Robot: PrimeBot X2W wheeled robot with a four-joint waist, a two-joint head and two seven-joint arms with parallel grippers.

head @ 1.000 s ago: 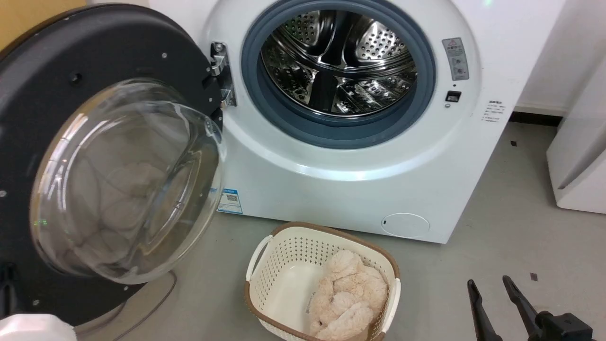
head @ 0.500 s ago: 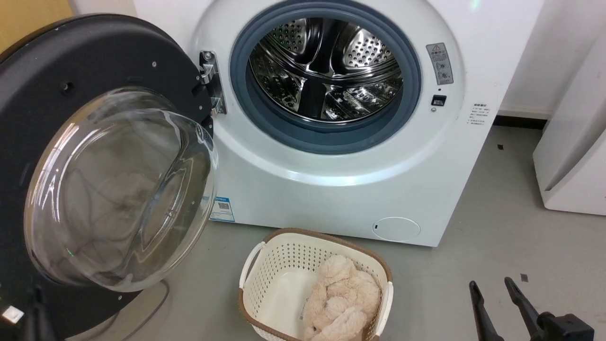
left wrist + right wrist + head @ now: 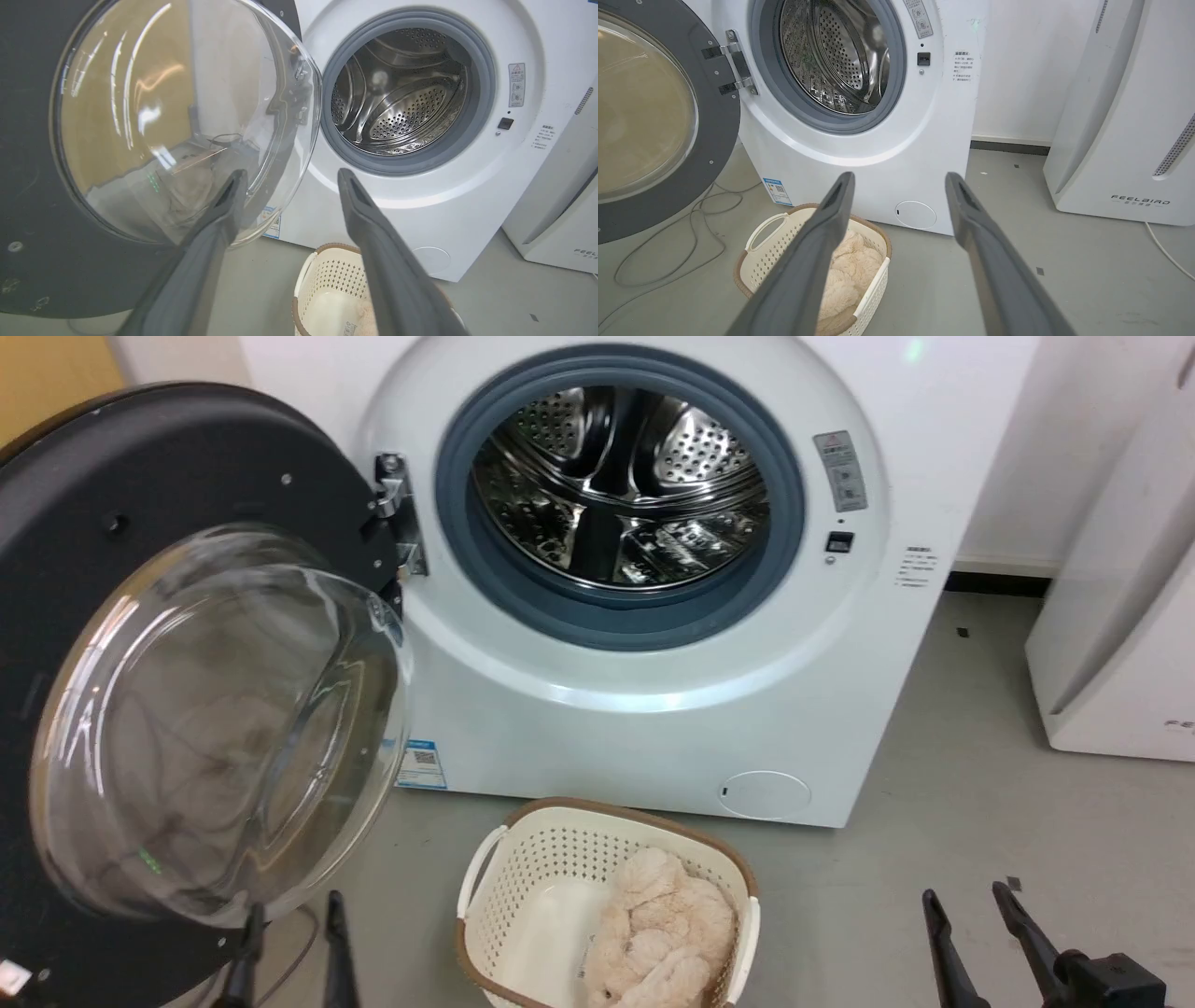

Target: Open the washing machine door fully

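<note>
Door: the large round black washing machine door with a bulging clear glass bowl [image 3: 205, 709] stands swung out on the robot's left, its inner face turned toward the head camera, leaving the drum mouth uncovered.
Hinge: a metal hinge [image 3: 397, 518] joins the door's rim to the machine front, left of the opening.
Machine: the big white front-loading washing machine [image 3: 653, 709] faces the robot; a grey rubber gasket [image 3: 467, 560] rings the perforated steel drum [image 3: 616, 495].
Left pincer: released [image 3: 290, 171], fingers spread, low beneath the door; in the left wrist view one finger overlaps the bowl's lower edge, and contact cannot be told.
Right pincer: released [image 3: 962, 892], holding nothing, over the grey floor [image 3: 980, 784], well apart from the door.
In front: a cream perforated plastic basket with a brown rim [image 3: 560, 849] sits on the floor just before the machine, between the two pincers, with a beige fluffy plush bundle [image 3: 653, 924] inside.
Under the door: a thin grey cable [image 3: 691, 219] loops across the floor.
Right side: a white slanted appliance marked FEELBIRD [image 3: 1125, 116] stands beside the machine, with a gap between them.
</note>
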